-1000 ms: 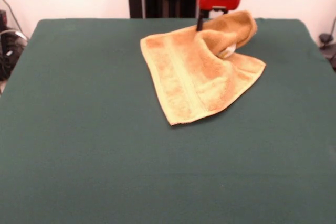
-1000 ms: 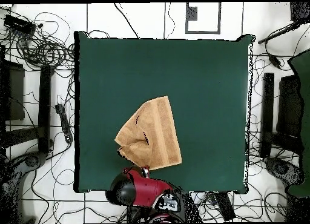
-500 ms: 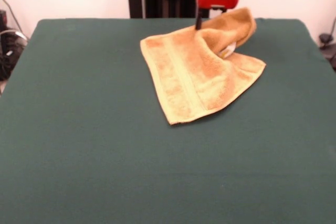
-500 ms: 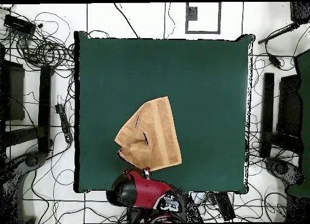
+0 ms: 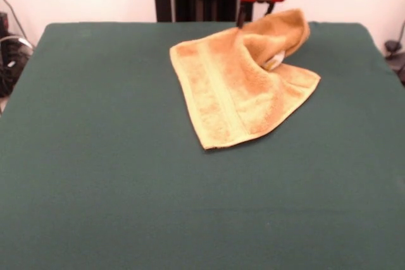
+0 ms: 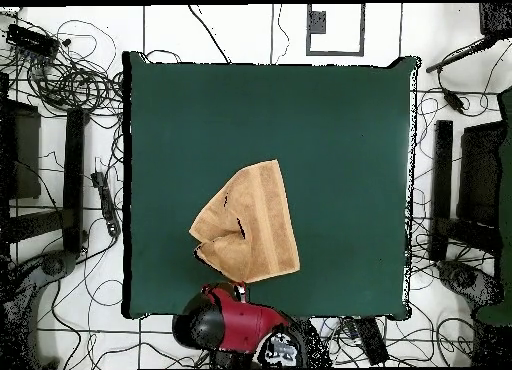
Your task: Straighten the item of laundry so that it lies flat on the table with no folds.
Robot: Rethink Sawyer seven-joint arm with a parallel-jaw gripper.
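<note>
The claw [image 5: 242, 17], wide open, is being drawn up and back from a second ago, leaving the towel [image 5: 243, 83] just below and forward on the table [image 5: 101, 156], one corner still folded over.

- Towel [image 5: 237, 86] [image 6: 250, 226] — golden-orange terry with woven border bands; one corner folded over and bunched up, a white label peeking beneath, the rest flat.
- Table [image 5: 114, 175] [image 6: 340, 146] — dark green cloth; towel lies near one long edge.
</note>
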